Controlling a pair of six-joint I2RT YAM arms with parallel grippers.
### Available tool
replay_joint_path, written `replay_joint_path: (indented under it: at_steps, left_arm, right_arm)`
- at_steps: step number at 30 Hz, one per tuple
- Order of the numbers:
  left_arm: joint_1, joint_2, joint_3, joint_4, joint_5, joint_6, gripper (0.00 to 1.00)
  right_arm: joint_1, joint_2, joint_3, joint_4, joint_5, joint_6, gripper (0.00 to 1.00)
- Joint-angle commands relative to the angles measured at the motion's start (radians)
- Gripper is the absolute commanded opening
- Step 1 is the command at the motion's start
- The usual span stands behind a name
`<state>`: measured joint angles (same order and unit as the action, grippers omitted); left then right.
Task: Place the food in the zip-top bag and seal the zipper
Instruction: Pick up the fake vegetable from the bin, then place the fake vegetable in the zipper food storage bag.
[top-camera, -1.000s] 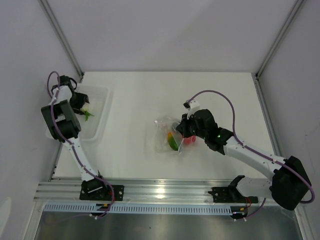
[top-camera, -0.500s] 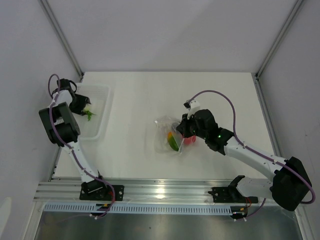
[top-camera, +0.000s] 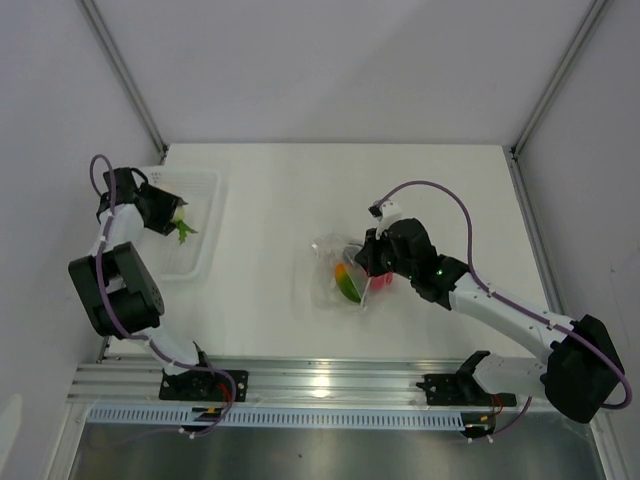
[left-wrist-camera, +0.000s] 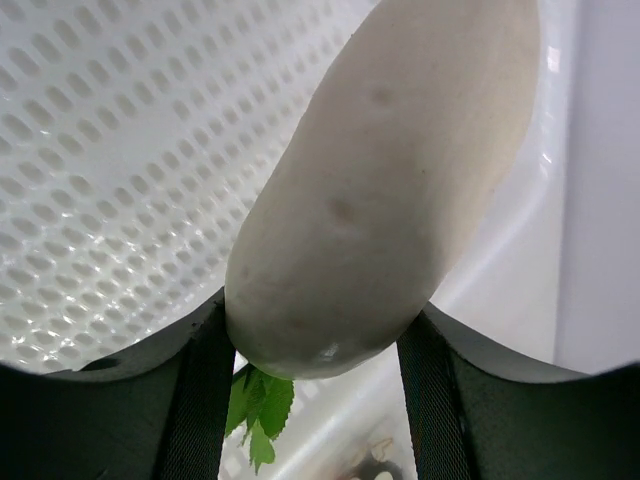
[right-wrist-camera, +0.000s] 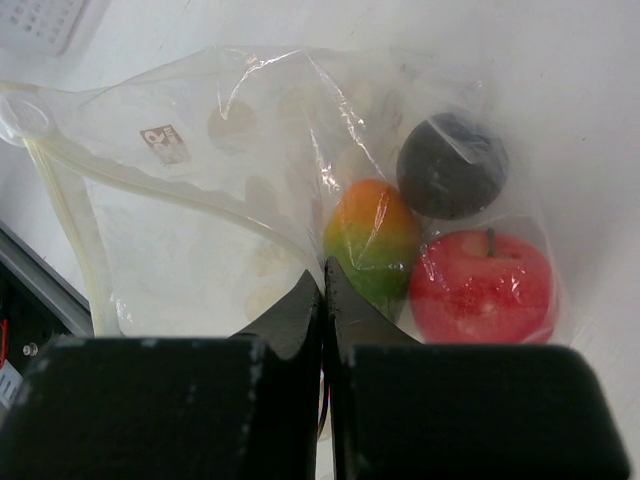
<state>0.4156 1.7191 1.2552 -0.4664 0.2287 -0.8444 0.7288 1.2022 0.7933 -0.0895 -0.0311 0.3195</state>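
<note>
The left arm's elbow has swung down toward the near edge since a second ago, while the left gripper (top-camera: 165, 213) has stayed over the white basket (top-camera: 205, 195). The right arm has not shifted.

The left gripper is clamped on the white oblong piece (left-wrist-camera: 380, 190), a smooth, matte, rounded body faintly dimpled, pressed against both black fingers (left-wrist-camera: 205, 400). Serrated green leaves (left-wrist-camera: 260, 410) hang at its lower end. Behind it is the basket's glossy plastic wall with rows of small holes. Whether the piece is clear of the basket floor is hard to say.

The right gripper (right-wrist-camera: 322, 275) has its fingers pressed together on the thin film of the zip-top bag (right-wrist-camera: 200, 200), which lies crinkled and clear mid-surface (top-camera: 270, 200). Its zipper (right-wrist-camera: 62, 210) is a thicker milky strip, parted at the mouth. Inside sit an orange-and-green piece (right-wrist-camera: 372, 240), a shiny red round fruit (right-wrist-camera: 480, 285) and a dark round ball (right-wrist-camera: 452, 165).
</note>
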Motion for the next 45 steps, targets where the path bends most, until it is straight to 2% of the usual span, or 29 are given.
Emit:
replay_joint_path:
  at_steps: [1, 8, 12, 16, 19, 23, 28, 33, 34, 36, 41, 45]
  left_arm:
    - [0.003, -0.147, -0.101, 0.107, 0.116, 0.027, 0.01]
    - [-0.038, -0.381, -0.252, 0.183, 0.262, 0.041, 0.01]
    - [-0.064, -0.53, -0.335, 0.173, 0.294, 0.071, 0.01]
    - [-0.089, -0.734, -0.45, 0.221, 0.376, 0.094, 0.01]
    - [-0.127, -0.802, -0.496, 0.199, 0.461, 0.134, 0.01]
    - [-0.237, -0.91, -0.514, 0.155, 0.52, 0.191, 0.0]
    - [-0.319, -0.957, -0.523, 0.109, 0.641, 0.214, 0.01]
    - [-0.405, -0.948, -0.511, 0.022, 0.637, 0.232, 0.01]
    - [-0.47, -0.941, -0.507, 0.015, 0.629, 0.226, 0.0]
    - [-0.521, -0.916, -0.508, 0.017, 0.617, 0.194, 0.01]
    - [-0.734, -0.854, -0.493, 0.037, 0.597, 0.122, 0.01]
    - [-0.859, -0.8, -0.528, 0.064, 0.602, -0.008, 0.01]
  right_arm:
    - [-0.005, -0.01, 0.06, -0.019, 0.025, -0.016, 0.0]
    - [-0.005, -0.003, 0.087, -0.049, 0.016, -0.008, 0.0]
    - [-0.005, -0.004, 0.09, -0.061, 0.014, -0.005, 0.0]
    - [-0.005, -0.003, 0.092, -0.075, 0.008, -0.008, 0.0]
    - [-0.006, -0.001, 0.096, -0.082, 0.002, -0.011, 0.0]
    - [-0.005, 0.003, 0.099, -0.093, -0.001, -0.014, 0.0]
    - [-0.005, 0.01, 0.103, -0.101, 0.003, -0.019, 0.0]
    - [-0.006, 0.014, 0.101, -0.101, 0.007, -0.016, 0.0]
    - [-0.006, 0.016, 0.103, -0.101, 0.007, -0.016, 0.0]
    - [-0.005, 0.016, 0.101, -0.101, 0.008, -0.016, 0.0]
    - [-0.002, 0.02, 0.107, -0.104, 0.016, -0.019, 0.0]
    - [-0.003, 0.011, 0.116, -0.113, 0.026, -0.03, 0.0]
